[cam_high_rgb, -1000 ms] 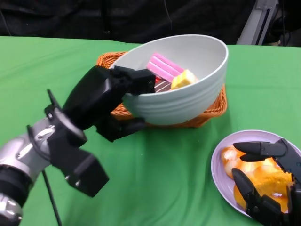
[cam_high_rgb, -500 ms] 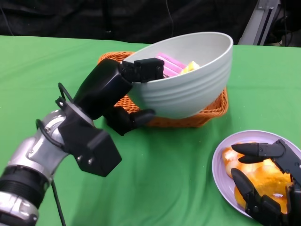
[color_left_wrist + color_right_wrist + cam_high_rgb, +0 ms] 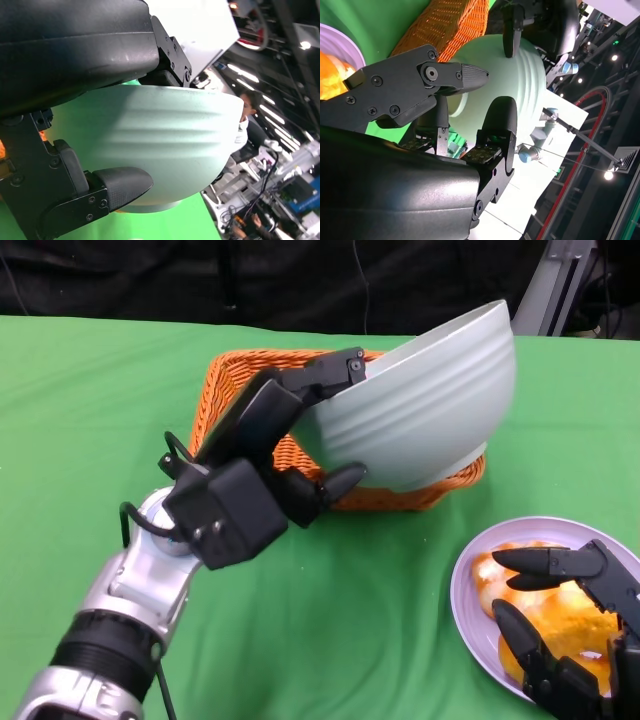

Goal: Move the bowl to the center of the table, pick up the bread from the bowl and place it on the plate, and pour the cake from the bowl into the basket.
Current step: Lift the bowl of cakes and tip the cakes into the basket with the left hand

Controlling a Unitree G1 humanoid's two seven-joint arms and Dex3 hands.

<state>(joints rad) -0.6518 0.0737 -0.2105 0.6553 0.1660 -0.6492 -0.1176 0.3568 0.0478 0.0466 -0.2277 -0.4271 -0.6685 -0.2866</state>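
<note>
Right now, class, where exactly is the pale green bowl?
In the head view the bowl is tipped steeply over the orange basket at upper centre, gripped by the left hand, beyond the plate.

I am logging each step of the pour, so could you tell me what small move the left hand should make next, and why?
Probably tip a little further. The left hand grips the bowl by its rim, steeply tilted over the basket with its mouth turned away, so I cannot tell whether the cake has fallen out. The bread already lies on the plate.
</note>
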